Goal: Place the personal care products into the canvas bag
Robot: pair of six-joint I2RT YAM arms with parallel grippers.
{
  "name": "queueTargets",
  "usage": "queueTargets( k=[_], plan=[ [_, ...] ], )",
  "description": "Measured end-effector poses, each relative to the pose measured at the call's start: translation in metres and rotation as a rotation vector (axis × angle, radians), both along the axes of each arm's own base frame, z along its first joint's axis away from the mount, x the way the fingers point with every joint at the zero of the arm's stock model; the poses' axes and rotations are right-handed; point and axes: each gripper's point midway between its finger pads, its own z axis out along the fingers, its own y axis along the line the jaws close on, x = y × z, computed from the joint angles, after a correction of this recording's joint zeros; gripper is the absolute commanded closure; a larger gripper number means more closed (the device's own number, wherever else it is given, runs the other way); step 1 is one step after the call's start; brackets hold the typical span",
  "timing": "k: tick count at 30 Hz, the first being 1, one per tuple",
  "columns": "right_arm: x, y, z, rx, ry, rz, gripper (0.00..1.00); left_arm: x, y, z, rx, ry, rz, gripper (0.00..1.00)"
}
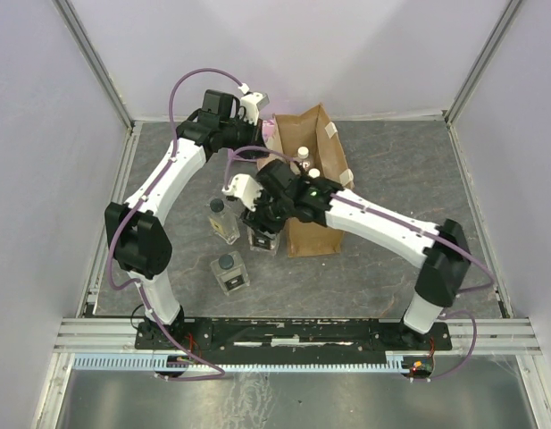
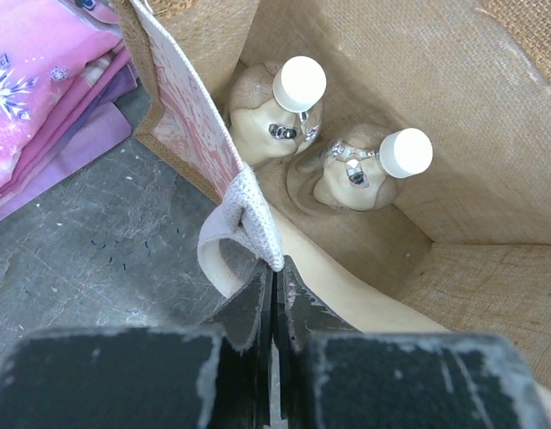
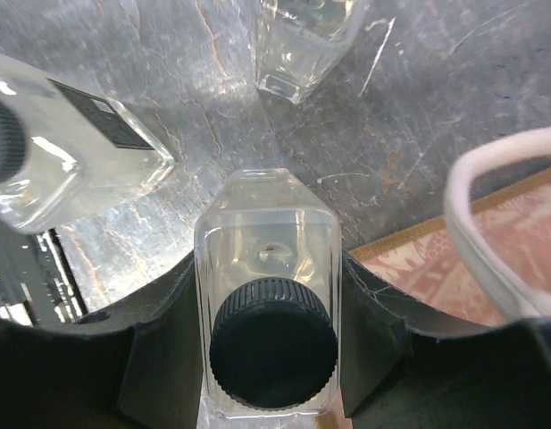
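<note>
Right gripper (image 3: 268, 273) clamps bottle (image 3: 266, 223); slick sides risk a slip. Neighbour (image 3: 74, 156) at ten o'clock could be knocked. Left gripper (image 2: 275, 279) pinches bag handle (image 2: 246, 207).

Woven canvas bag (image 2: 471, 134): tan-brown, pink-patterned outer face, white webbing handle (image 2: 244, 210). Two round clear bottles (image 2: 257, 116) (image 2: 346, 183): white caps. Flat packet (image 2: 43, 80), upper left: pink, white snowflakes. Square clear bottle (image 3: 266, 223): ribbed black cap. Table (image 3: 436, 107): mottled grey.

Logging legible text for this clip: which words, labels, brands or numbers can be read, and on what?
None can be read.
Dark label on the square bottle at left in the right wrist view: print too small and blurred.
Pink packet: snowflake pattern, no words visible.
</note>
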Motion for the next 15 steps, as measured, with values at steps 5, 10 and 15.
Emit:
queueTargets(
  k=[5,10,15],
  plan=[
    [-0.005,-0.016,0.072,0.124,-0.031,-0.060,1.00,0.001,0.000,0.001,-0.001,-0.002,0.000,0.97],
    [0.005,-0.032,0.147,0.263,-0.074,-0.141,1.00,0.001,0.000,0.001,-0.002,-0.003,-0.001,0.97],
    [0.025,-0.058,0.197,0.359,-0.116,-0.241,1.00,0.002,0.001,0.001,-0.004,-0.004,-0.003,0.97]
  ],
)
